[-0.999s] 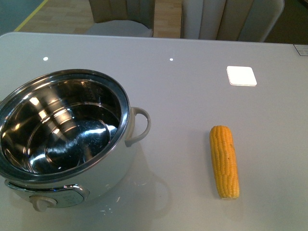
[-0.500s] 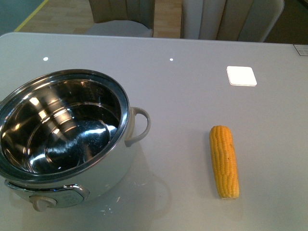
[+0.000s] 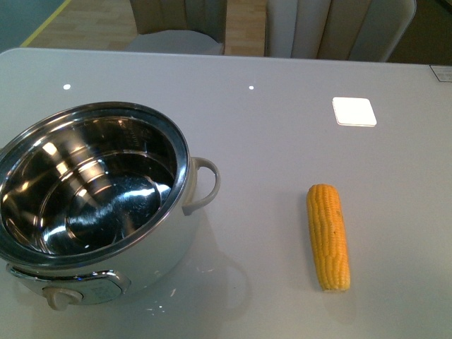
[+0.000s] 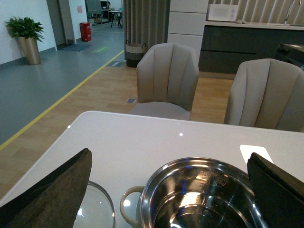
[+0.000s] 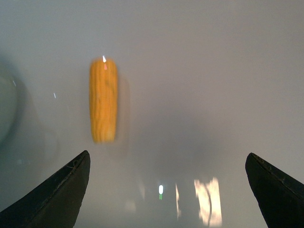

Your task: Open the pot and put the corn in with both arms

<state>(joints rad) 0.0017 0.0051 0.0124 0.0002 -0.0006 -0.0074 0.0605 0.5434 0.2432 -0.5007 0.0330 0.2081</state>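
A glass lid [image 4: 97, 209] lies flat just beside the pot [image 3: 166, 247], which stands uncovered at the worktop's [image 3: 282, 127] near left. The left fingers [image 4: 52, 190] are spread wide. Well to the right, 1 corn [image 3: 328, 236] lies on the worktop, pointing near to far. The right fingers [image 5: 57, 194] are spread wide too, apart from it.

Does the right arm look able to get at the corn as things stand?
Probably yes. The corn lies alone on the table, well apart from the pot, and the right wrist view shows it ahead of the wide-open jaws with nothing in between.
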